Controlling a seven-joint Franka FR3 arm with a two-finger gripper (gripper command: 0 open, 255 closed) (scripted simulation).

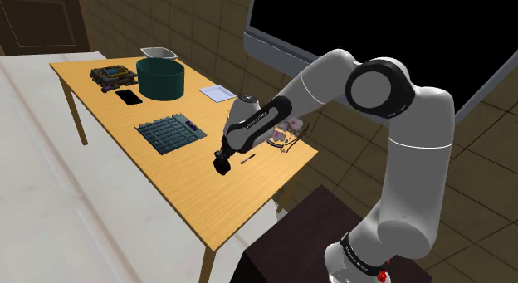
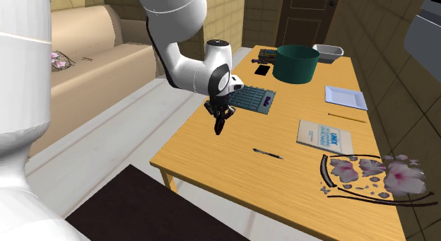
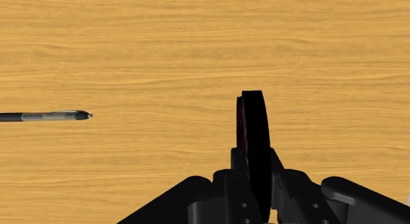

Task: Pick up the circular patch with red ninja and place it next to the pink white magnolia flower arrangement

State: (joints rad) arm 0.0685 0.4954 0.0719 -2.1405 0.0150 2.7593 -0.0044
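Gripper (image 3: 255, 158): pinching circular patch (image 3: 253, 121) edge-on above table (image 3: 164, 45). Step: transport. Next: carry beside magnolia arrangement (image 2: 378, 172), release.

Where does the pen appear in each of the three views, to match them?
Shoulder view: the pen lies on the table, just right of the gripper.
Second exterior view: the pen lies right of the gripper, lower in the picture.
Wrist view: the pen lies on bare wood beside the gripper, apart from it.
Shared landmark: the gripper, shut on a dark disc.
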